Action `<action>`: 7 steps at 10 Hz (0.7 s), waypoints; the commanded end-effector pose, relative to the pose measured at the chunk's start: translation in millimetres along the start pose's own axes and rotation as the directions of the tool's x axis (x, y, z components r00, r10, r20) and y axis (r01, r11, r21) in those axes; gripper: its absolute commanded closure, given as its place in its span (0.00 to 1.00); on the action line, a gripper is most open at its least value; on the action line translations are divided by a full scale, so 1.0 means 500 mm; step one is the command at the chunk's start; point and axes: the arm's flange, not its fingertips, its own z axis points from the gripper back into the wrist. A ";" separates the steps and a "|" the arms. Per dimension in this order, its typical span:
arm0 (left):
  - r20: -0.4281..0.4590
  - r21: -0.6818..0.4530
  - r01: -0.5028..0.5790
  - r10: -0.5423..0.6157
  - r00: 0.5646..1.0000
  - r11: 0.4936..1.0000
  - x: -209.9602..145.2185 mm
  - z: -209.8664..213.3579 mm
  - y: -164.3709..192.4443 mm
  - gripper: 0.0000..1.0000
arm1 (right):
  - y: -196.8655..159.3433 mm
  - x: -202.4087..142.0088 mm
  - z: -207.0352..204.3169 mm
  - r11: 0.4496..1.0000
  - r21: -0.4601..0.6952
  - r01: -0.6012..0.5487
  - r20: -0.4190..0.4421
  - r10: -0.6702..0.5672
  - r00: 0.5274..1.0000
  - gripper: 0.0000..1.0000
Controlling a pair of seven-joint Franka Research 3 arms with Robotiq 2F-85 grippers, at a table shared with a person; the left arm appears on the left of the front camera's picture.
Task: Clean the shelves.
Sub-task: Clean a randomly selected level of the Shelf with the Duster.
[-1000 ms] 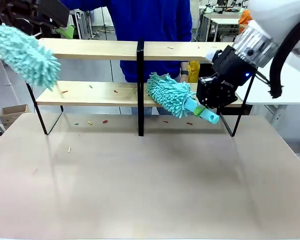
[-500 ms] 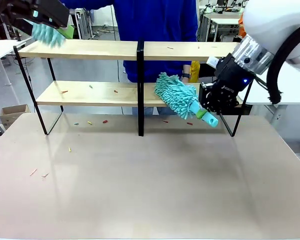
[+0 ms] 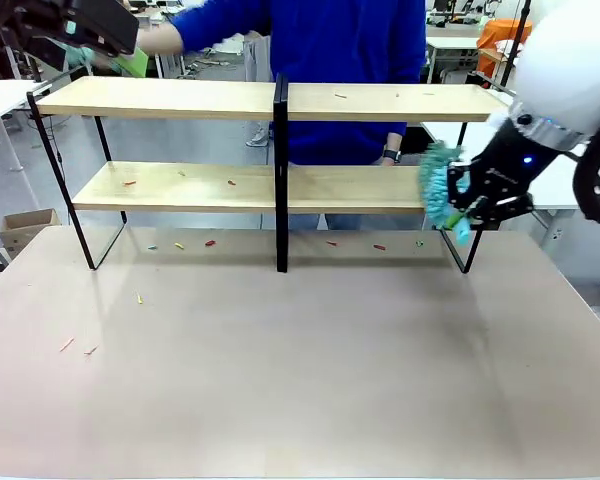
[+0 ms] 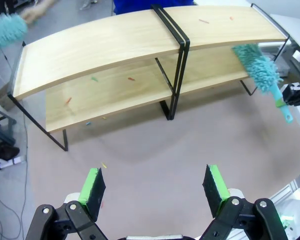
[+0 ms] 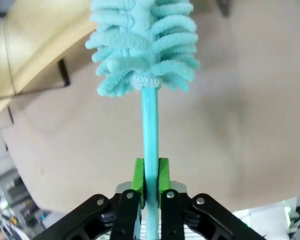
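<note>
**Shelves**: two-tier rack of long light wooden boards in a thin black frame with a central upright. It stands across the far half of the brownish-grey tabletop and spans most of its width.

**Right gripper**: at the right end of the rack, level with the lower board. Its jaws are clamped on the thin handle of a turquoise duster. In the right wrist view the green pads press the handle from both sides.

**Duster head:** fluffy, at the right end of the lower board, beneath the upper one. Whether the fibres touch the wood cannot be told.

**Left gripper**: raised above the table on the near side of the rack. Its jaws are spread wide with nothing between them.

**Second duster**: turquoise and blurred, beyond the far left end of the upper board, in a hand.

**Person**: in a blue top, behind the rack.

**Bits**: small and coloured, scattered on both boards and on the tabletop beneath and before the rack.
</note>
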 end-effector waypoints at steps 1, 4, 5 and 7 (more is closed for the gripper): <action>-0.001 0.000 -0.002 0.002 1.000 1.000 -0.001 0.002 0.001 0.00 | 0.019 -0.029 0.004 0.999 -0.021 0.031 -0.040 -0.032 0.999 0.87; -0.001 0.000 -0.002 0.002 1.000 1.000 -0.001 0.002 0.001 0.00 | 0.044 -0.043 -0.004 0.998 0.029 -0.057 -0.047 0.059 0.997 0.87; -0.001 0.000 -0.002 0.002 1.000 1.000 -0.001 0.002 0.001 0.00 | 0.046 -0.044 -0.003 0.997 0.029 -0.076 -0.038 0.077 0.996 0.87; -0.001 0.000 -0.002 0.002 1.000 1.000 -0.001 0.002 0.001 0.00 | 0.052 -0.049 -0.004 0.988 0.083 -0.132 -0.069 0.138 0.988 0.87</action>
